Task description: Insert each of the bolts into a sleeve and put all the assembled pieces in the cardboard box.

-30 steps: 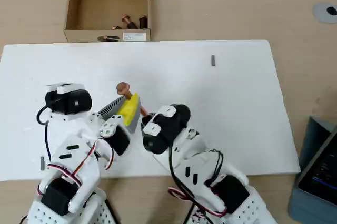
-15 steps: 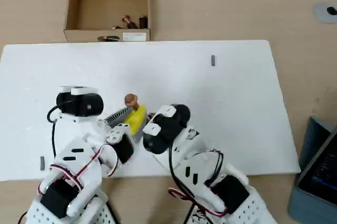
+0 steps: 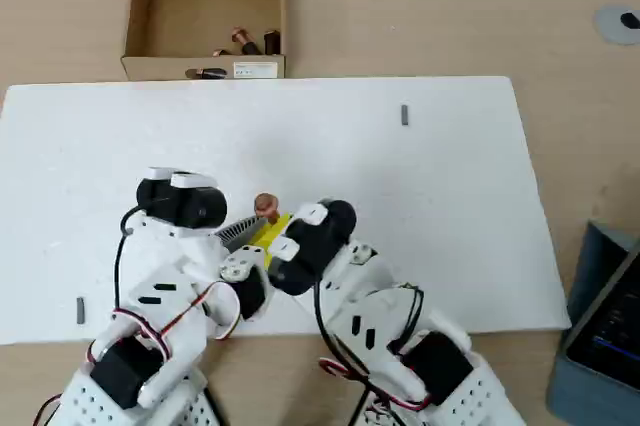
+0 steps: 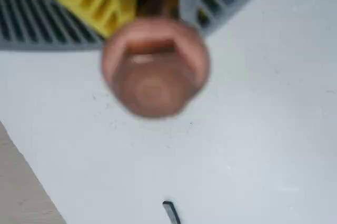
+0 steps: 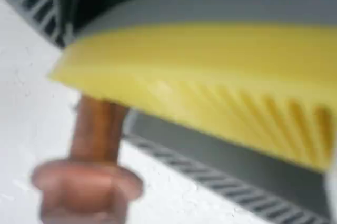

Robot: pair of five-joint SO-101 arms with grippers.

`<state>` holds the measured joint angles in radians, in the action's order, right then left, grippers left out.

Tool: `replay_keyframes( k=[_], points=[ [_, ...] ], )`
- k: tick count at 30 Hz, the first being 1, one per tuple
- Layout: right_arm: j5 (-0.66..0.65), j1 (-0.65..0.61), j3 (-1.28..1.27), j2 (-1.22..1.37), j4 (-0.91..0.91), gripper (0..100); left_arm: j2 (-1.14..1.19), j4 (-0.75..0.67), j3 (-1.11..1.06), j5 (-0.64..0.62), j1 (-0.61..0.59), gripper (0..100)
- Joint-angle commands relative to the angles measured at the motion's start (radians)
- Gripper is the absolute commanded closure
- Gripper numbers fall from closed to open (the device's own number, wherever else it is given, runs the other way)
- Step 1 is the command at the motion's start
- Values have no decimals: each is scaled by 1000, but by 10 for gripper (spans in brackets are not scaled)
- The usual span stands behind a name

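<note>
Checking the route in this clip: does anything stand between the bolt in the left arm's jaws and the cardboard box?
Nothing visible does. The bolt, held in the left arm's jaws, is over the white mat, and the line to the cardboard box crosses only mat, then the box's near wall.

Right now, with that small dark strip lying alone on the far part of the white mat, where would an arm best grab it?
Probably pinch the strip across its middle, coming straight down. It lies flat and slim with nothing beside it, so both long sides are free to squeeze.
</note>
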<state>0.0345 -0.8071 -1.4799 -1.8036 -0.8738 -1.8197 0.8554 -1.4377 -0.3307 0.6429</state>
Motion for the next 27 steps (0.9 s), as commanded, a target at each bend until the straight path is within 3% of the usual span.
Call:
replay_keyframes(
  k=[1, 5, 16, 18, 23, 27],
  points=[
    [-9, -12, 71, -139, 26, 989, 2, 12, 2, 6, -9, 919],
    [-9, -12, 70, -139, 26, 989, 8, 14, 5, 6, -63, 760],
    [-6, -10, 59, -139, 25, 989, 8, 15, 89, 46, -126, 767],
    [-5, -8, 50, -139, 25, 989, 4, 15, 115, 48, -126, 802],
    [-3, 13, 45, -139, 25, 989, 2, 9, 176, 49, -175, 1000],
    [-2, 84, 45, -139, 25, 989, 2, 8, 198, 49, -284, 991]
  ],
)
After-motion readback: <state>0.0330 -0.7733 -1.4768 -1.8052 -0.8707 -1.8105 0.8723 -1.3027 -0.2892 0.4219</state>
